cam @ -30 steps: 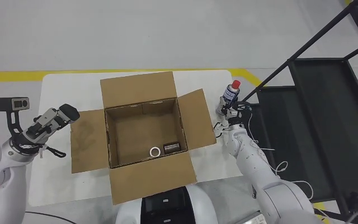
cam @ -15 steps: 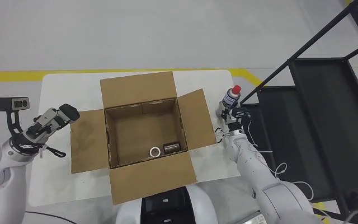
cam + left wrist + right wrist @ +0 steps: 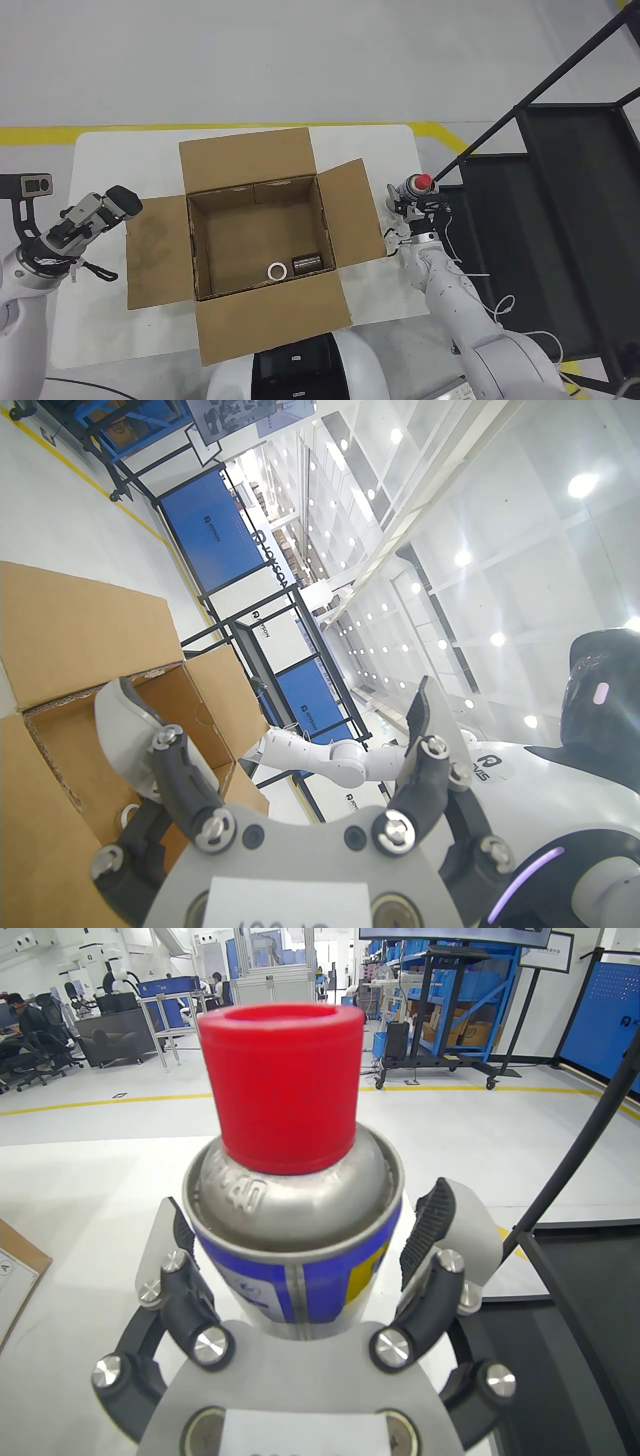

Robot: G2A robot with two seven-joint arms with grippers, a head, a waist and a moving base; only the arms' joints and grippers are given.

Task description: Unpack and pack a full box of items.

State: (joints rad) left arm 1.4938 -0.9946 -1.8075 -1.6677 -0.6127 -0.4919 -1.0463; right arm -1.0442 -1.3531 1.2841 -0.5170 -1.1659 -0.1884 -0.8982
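spray can [image 3: 287, 1138] with red cap, upright on the white table [image 3: 110, 330], in the narrow strip between the right flap of the cardboard box [image 3: 245, 160] and the table's right edge. close to that edge, with black metal rack [image 3: 570, 190] just past it. right gripper [image 3: 306, 1208] set around the can's body below the shoulder, jaws spread to either side. one ribbed pad against the blue label, the other with a thin gap to the can. little spare room here: flap edge near on one side, table edge and a slanting rack bar on the other.

box in the middle of the table, all four flaps folded outward. far flap reaching almost to the table's far edge, near flap reaching close to the near edge. inside, on the box floor by the near wall: white ring [image 3: 277, 270] and dark short item [image 3: 307, 264], just beside each other. kind of dark item not discernible.

left gripper [image 3: 270, 700] held over the table's left margin, beside the left flap and apart from it. jaws spread wide, nothing between them. strip of white table surface showing between left flap and left edge. yellow floor line [image 3: 60, 135] beyond the table's far edge.
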